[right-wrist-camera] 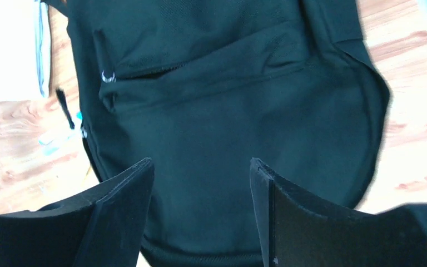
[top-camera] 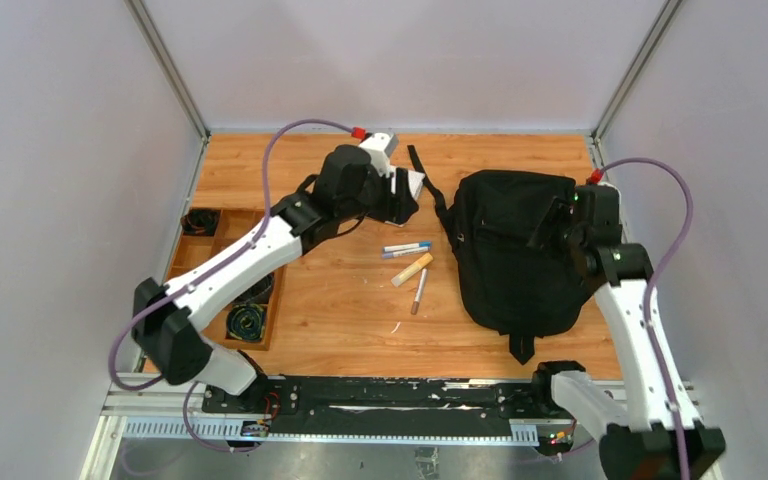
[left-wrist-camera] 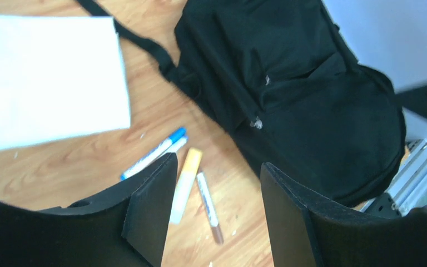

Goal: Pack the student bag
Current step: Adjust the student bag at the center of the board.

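Though beside pens [top-camera: 412, 269], student bag [top-camera: 515, 255] shut.

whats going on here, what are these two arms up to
Two robot arms are set up to pack the black backpack, which lies flat on the right side of the table. The right end effector hangs open over the bag's front pocket and holds nothing. The left end effector is open too, above the loose markers and near a white folded cloth. Nothing is gripped, and the markers and cloth lie outside the bag.
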Controlling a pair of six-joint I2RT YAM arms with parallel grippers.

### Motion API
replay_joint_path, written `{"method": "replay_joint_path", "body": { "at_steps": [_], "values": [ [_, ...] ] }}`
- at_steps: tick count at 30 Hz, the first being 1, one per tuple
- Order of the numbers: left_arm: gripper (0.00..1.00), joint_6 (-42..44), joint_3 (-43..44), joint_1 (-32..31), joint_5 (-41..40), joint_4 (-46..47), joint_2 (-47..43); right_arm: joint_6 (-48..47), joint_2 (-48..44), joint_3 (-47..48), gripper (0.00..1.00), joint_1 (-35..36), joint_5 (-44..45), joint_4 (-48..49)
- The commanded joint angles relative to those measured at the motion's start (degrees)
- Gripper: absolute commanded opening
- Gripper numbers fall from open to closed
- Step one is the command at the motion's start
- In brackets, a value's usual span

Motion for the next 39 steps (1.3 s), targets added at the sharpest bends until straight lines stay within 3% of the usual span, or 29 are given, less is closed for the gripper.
{"method": "replay_joint_path", "body": {
  "at_steps": [1, 4, 9, 14, 23, 28, 34, 39],
  "values": [
    [0.64, -0.48, -11.11, -0.97, -9.33, 4.14, -9.93, -3.22, 8.43, -2.62, 0.65, -11.83, -23.43, 14.34],
    [0.70, -1.90, -17.36, -0.97, -11.21, 6.97, -14.19, -2.84, 16.14, -0.45, 0.57, -12.57, -26.19, 18.73],
    [0.69, -3.53, -20.18, -1.02, -8.82, 3.78, -14.46, -2.59, 27.60, 3.42, 0.39, -12.71, -26.38, 23.89],
    [0.68, -7.21, -22.44, -2.20, -5.17, 5.24, -14.17, -3.74, 36.91, 4.55, 0.31, -12.62, -30.71, 23.40],
    [0.67, -7.14, -23.43, -3.77, -6.54, 3.97, -13.61, -4.00, 26.50, -11.97, 0.28, -9.30, -30.53, 25.87],
    [0.67, -7.46, -24.16, -3.96, -7.24, 4.63, -12.68, -3.25, 20.61, -19.34, 0.35, -9.28, -28.69, 27.37],
    [0.68, -7.18, -22.67, -4.29, -7.61, 3.29, -10.82, -3.42, 24.65, -15.63, 0.36, -9.19, -28.23, 26.02],
    [0.72, -3.37, -23.53, -4.75, -12.03, 1.69, -11.65, -3.62, 15.82, -8.66, 0.46, -9.21, -23.75, 21.12]
  ]
}}
